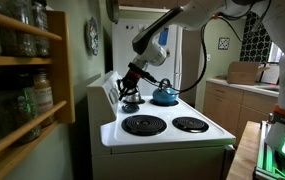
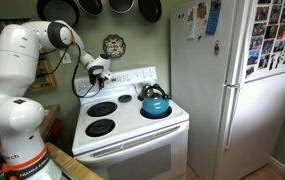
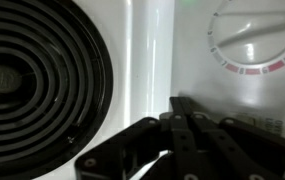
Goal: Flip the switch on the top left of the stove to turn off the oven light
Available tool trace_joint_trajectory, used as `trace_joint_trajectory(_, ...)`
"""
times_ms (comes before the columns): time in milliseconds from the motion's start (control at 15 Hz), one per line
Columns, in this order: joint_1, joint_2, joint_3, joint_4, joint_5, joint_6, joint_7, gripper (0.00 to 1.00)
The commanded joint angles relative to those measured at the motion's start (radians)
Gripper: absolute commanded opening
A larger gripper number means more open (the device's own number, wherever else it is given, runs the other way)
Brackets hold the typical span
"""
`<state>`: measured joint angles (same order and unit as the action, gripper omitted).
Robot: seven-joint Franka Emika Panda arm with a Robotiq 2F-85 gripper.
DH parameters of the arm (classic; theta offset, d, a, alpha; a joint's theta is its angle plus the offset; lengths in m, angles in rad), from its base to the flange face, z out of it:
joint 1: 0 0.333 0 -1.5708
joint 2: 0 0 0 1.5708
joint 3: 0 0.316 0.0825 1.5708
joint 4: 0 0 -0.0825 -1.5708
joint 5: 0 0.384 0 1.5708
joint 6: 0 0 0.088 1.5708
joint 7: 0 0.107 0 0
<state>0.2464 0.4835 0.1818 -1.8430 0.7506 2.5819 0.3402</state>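
At back left of the stove, claw hangs beside the rear coil burner, close to the raised control panel. Claw closed tight, holding nothing. Blue kettle on stove's front right burner.

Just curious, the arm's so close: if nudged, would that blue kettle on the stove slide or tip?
Likely slide, not tip: the blue kettle looks squat and wide-based. Its glossy body may be slippery to grip. Weight unclear; contents hidden.
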Motion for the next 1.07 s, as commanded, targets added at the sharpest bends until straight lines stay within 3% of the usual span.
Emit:
trace_joint_trajectory(0, -0.002, -0.051, -0.005, -0.031, -0.091, -0.08, -0.004, 0.26)
trace_joint_trajectory(133, -0.019, -0.112, 0.01, -0.06, -0.143, -0.16, -0.06, 0.32)
trace_joint_trajectory(333, -0.043, -0.215, 0.026, -0.089, -0.188, -0.298, -0.147, 0.56)
trace_joint_trajectory(733, -0.072, -0.421, 0.001, -0.096, -0.335, -0.708, -0.275, 0.99)
trace_joint_trajectory(1000, -0.061, -0.509, 0.006, -0.089, -0.445, -0.896, -0.366, 1.0)
